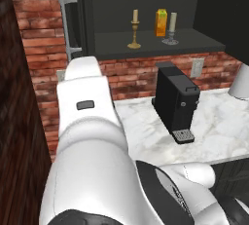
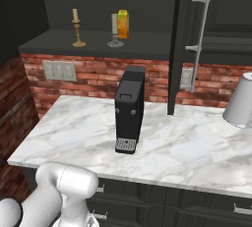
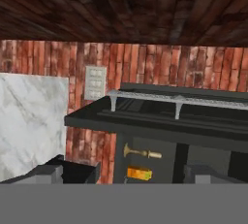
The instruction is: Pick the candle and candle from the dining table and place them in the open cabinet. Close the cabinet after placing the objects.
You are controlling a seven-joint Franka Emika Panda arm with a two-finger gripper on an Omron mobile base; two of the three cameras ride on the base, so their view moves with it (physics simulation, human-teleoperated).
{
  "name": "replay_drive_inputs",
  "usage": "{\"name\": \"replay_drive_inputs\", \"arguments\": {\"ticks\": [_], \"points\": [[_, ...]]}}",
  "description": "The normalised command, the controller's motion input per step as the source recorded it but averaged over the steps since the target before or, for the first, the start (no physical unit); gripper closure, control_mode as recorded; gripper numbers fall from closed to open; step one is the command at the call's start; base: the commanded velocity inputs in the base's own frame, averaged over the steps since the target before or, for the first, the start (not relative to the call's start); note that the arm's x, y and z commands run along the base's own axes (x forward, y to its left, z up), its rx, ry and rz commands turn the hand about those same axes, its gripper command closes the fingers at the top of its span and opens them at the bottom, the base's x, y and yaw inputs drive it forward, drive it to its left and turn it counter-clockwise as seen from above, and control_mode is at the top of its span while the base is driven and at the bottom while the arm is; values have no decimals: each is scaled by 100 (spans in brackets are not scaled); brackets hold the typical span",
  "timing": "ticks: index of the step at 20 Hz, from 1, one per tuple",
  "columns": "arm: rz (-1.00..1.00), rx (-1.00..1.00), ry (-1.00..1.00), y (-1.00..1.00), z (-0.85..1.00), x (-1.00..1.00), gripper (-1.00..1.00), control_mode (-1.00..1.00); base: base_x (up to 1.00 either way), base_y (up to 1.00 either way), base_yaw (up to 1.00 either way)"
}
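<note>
Both cream stick candles, the brass-gold-stemmed one [image 1: 134, 30] and the grey-silver-stemmed one [image 1: 171, 29], stand on the dark shelf of the tall black cabinet [image 1: 146, 46]; my gripper [image 3: 123, 172] is released, empty; closing the bar-handled door [image 3: 160, 114] comes next, I judge.

The white kettle [image 2: 240, 102] is cut by the right edge (likewise the cabinet [image 2: 216, 5] at top).
</note>
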Motion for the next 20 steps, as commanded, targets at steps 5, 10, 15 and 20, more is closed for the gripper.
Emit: {"name": "replay_drive_inputs", "arguments": {"ticks": [5, 10, 15, 20], "points": [[-9, -6, -9, 17, 0, 20, -100, -100, 0, 0, 0], [-1, 0, -4, 0, 0, 36, -100, -100, 0, 0, 0], [0, 0, -9, 1, 0, 33, -100, -100, 0, 0, 0], [0, 0, -13, 8, -2, 20, -100, -100, 0, 0, 0]]}}
